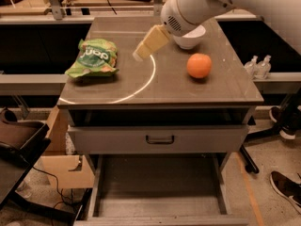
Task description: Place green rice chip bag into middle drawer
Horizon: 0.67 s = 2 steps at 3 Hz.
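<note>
Hand (139,55) hung over the back-centre of the tabletop (178,91), tilted down and to the left on the white arm, with its tip well above the surface. Whether the hand was spread or pressed together: cannot tell. It carried nothing that could be seen.

Green chip bag (94,58) lay flat on the left part of the tabletop, near its left edge. It was to the left of the hand's tip, near but apart, with bare tabletop between them.

White bowl (190,37) sat behind the arm at the back. Orange (199,65) rested to the right of the hand, apart from bowl and bag. A thin white arc (146,81) curved across the tabletop between bag and orange.

Below, a shut drawer front (160,139) with a small dark handle. Under that, the open drawer (160,187) was pulled forward, showing a bare grey floor.
</note>
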Each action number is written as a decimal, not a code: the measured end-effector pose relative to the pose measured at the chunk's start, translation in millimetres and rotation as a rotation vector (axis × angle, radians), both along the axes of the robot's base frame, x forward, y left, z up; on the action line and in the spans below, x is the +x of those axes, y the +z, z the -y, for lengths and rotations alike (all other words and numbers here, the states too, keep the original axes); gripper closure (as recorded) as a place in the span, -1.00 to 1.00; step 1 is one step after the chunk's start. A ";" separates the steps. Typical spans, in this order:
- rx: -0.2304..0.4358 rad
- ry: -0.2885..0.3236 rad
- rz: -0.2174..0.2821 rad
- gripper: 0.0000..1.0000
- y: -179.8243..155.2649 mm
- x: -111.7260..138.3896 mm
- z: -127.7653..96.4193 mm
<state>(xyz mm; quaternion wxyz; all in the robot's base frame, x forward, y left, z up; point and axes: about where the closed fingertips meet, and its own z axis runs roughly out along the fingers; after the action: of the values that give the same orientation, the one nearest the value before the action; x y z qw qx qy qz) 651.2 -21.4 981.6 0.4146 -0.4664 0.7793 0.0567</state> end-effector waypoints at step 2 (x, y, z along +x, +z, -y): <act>0.022 -0.028 -0.071 -1.00 -37.5 41.4 -57.3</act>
<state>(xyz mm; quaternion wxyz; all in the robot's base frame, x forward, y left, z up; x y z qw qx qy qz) 692.7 35.9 944.1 0.3926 -0.4486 0.7993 0.0761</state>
